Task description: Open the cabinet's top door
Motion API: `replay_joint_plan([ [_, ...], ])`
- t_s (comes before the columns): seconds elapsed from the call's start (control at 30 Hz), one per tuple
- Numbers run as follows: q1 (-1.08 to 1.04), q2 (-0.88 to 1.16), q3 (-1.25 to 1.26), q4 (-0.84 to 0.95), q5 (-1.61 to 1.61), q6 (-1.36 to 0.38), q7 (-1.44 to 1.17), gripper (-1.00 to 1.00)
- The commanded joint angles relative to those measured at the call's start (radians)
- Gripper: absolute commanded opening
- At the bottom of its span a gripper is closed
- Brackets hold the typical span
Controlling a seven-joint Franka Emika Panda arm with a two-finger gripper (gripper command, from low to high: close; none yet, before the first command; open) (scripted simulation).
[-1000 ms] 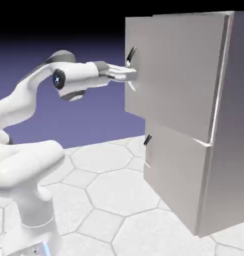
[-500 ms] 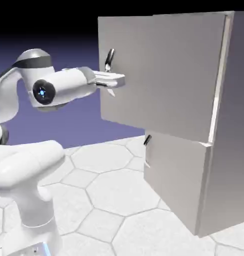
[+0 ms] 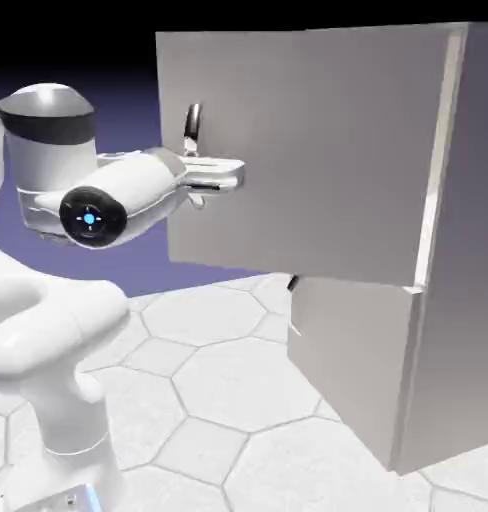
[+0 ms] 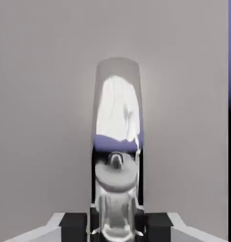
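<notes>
Nearest, the white arm (image 3: pixel 63 325) rose at the exterior view's lower left and bent over in the upper left, its wrist turned sharply toward the door. A tight fold there looked likely to run short of reach or twist the grip if the pull went on without following the door's arc.

The claw (image 4: pixel 116 226) was drawn in close, its two fingertips on either side of the shiny bar handle (image 4: pixel 117 111) at the bottom middle of the hand view, and appeared clamped on it. The bar's slick, rounded look could let the fingers slide off if they pulled straight instead of around the hinge.

Beyond the claw, the top door (image 3: pixel 318 150) filled the upper middle of the exterior view, swung well out from the cabinet (image 3: pixel 463 340), its hinge side at the upper right. Its free edge stood at the upper left, close by the wrist; a wider swing could press the panel against the arm. In the hand view that edge ran down the far right, with open space past it.

The lower door (image 3: pixel 353 355) sat closed at the lower right, its small dark handle (image 3: pixel 293 283) just under the upper panel's bottom edge. Open floor (image 3: pixel 228 390) spread across the bottom middle, and the blue-violet backdrop (image 3: pixel 133 270) lay farthest off.
</notes>
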Motion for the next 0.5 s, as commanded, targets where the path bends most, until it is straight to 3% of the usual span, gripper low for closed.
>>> replay_joint_plan([
  [0.0,0.012,0.036,-0.025,0.02,-0.029,-0.022,-0.02,-1.0],
  [0.47,0.29,0.544,-0.364,0.409,-0.351,-0.343,-0.275,-1.0],
])
